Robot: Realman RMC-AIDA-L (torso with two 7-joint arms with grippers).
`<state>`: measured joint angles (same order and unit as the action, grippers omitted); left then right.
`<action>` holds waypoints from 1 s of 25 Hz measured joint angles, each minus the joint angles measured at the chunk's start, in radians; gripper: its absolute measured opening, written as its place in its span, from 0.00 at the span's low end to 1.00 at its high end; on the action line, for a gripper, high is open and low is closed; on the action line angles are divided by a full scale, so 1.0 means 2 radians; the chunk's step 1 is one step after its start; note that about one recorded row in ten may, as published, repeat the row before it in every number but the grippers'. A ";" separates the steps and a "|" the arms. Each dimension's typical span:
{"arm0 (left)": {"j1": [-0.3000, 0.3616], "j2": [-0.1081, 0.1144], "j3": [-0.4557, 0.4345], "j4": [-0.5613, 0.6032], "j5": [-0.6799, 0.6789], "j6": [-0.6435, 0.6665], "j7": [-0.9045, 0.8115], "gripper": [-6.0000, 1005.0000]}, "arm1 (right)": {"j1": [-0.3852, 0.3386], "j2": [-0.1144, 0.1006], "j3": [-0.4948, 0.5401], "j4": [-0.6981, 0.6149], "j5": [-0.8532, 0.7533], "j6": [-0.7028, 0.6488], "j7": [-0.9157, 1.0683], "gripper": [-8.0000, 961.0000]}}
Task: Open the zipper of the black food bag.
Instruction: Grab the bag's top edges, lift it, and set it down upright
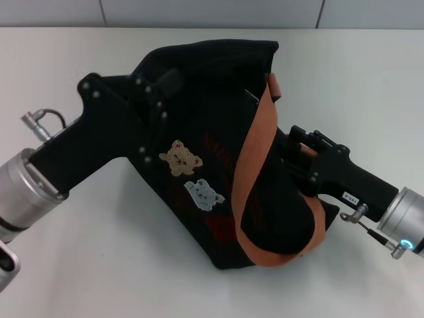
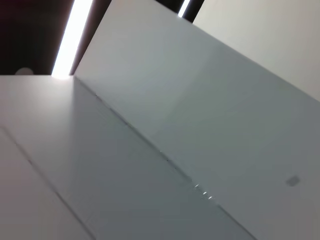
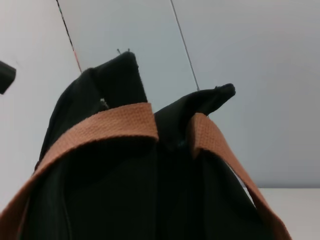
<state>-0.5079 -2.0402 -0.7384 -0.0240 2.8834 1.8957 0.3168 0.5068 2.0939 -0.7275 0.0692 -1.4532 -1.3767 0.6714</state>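
The black food bag lies tilted on the white table, its tan bear patch and pale blue bear patch facing up. An orange-brown strap loops across its right half. My left gripper presses against the bag's upper left side. My right gripper sits against the bag's right side, under the strap. In the right wrist view the bag's top edge and both straps fill the lower part of the picture, and a small silver piece that may be the zipper pull shows by the edge. The zip line itself is hard to make out.
A grey wall runs along the far edge of the table. The left wrist view shows only pale wall panels and a bright light strip.
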 joint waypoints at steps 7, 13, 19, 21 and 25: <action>0.017 -0.009 -0.017 0.000 -0.002 -0.004 0.002 0.06 | 0.001 0.000 0.000 0.001 -0.001 -0.003 -0.004 0.87; 0.022 -0.008 -0.029 -0.001 -0.002 -0.008 -0.054 0.31 | 0.000 0.000 0.001 0.000 -0.001 -0.011 -0.010 0.87; 0.027 -0.013 -0.078 -0.010 -0.003 -0.012 -0.080 0.48 | -0.022 -0.003 0.027 -0.017 0.001 -0.086 -0.024 0.87; 0.026 -0.011 -0.080 -0.009 -0.002 -0.019 -0.091 0.53 | -0.029 -0.004 0.032 -0.026 0.001 -0.095 -0.020 0.87; 0.032 0.011 -0.091 -0.006 -0.003 -0.022 -0.201 0.64 | -0.045 -0.004 0.037 -0.041 0.002 -0.108 -0.018 0.87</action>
<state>-0.4439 -2.0175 -0.9207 -0.0368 2.8771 1.8510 -0.0861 0.4171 2.0850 -0.6543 -0.0133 -1.4496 -1.5928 0.6354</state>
